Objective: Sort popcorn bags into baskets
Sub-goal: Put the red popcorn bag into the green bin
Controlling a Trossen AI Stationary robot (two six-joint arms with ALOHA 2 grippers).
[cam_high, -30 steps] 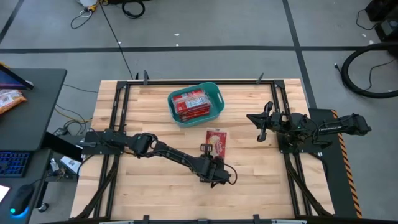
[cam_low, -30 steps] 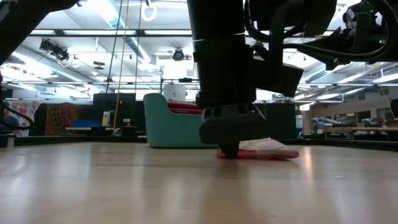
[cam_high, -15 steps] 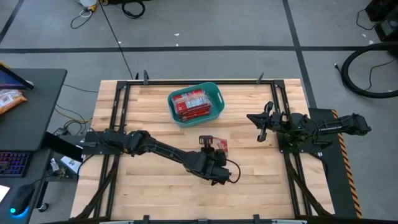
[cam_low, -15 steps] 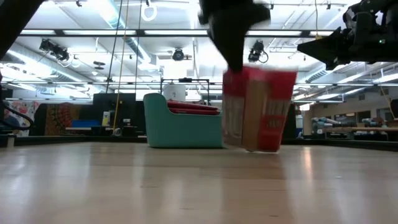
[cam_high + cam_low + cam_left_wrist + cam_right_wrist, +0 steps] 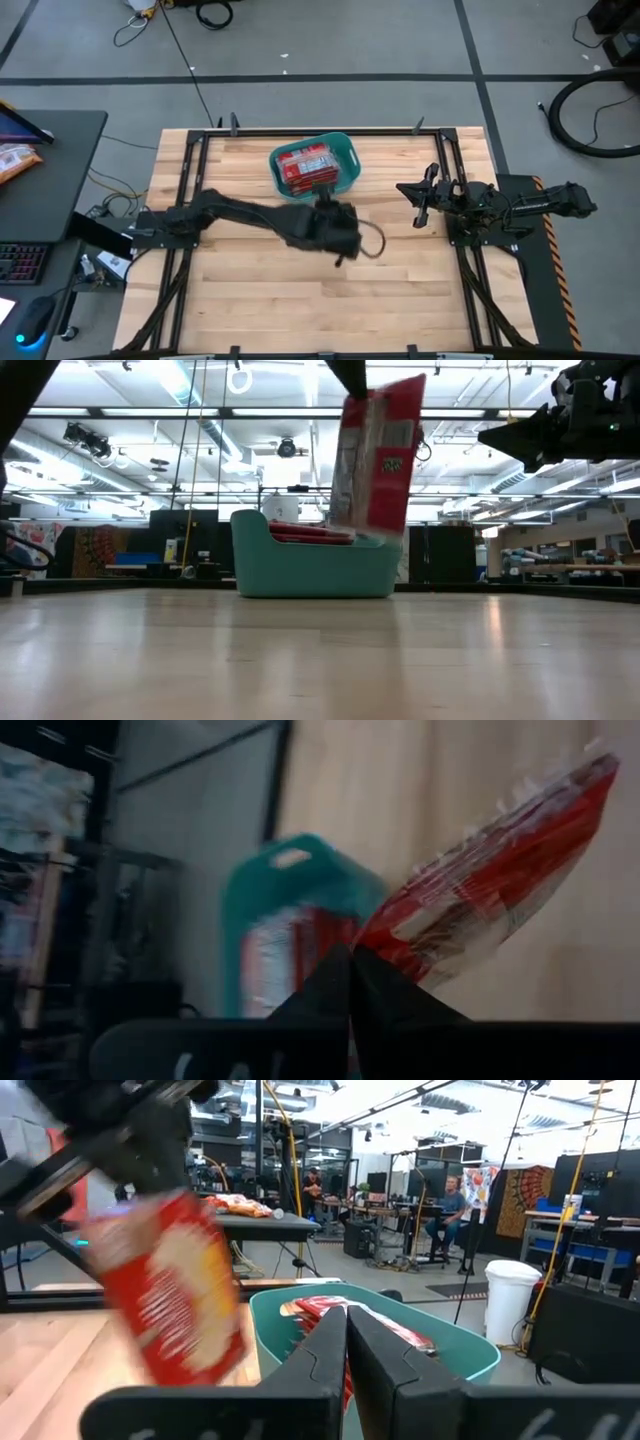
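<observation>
Sorting judged nearly complete. The teal basket (image 5: pixel 314 167), at the far middle of the desk (image 5: pixel 250 290), already holds several red popcorn bags (image 5: pixel 306 166); no loose packet shows on the desk. The left gripper (image 5: pixel 326 204), clenched on one last popcorn bag (image 5: pixel 375 455), carries it in the air just near of the basket; release over the basket remains. The right gripper (image 5: pixel 421 203), fingers closed and empty, waits at the desk's right edge. Printing on the packets cannot be read.
</observation>
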